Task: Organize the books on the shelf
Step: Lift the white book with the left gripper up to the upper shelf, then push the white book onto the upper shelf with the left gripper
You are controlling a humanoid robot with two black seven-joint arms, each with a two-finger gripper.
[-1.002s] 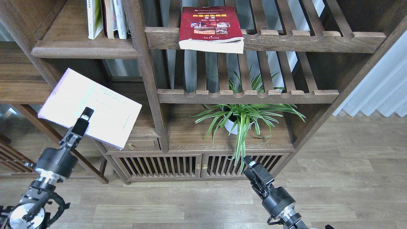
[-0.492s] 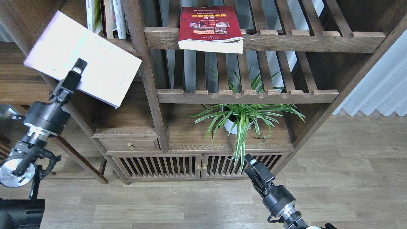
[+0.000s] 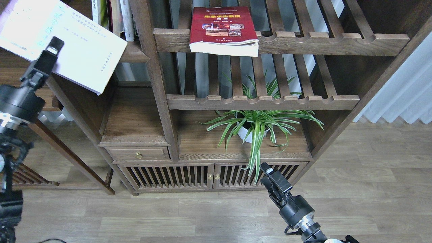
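My left gripper is shut on the pale lavender-white book and holds it tilted at the upper left, in front of the solid dark-brown shelf. Several books stand upright on that shelf, one with a yellow-green spine. The dark red book with a yellow title lies flat on the top slatted rack, overhanging its front rail. My right gripper is low, in front of the cabinet doors, holding nothing; its fingers look close together.
A potted spider plant stands in the lower compartment under a second slatted rack. A small drawer and slatted cabinet doors are below. A vertical post divides the shelf from the racks. White curtain at right.
My left arm has lifted the pale book up and to the left, from in front of the drawer to the height of the solid shelf. The right arm has barely moved.
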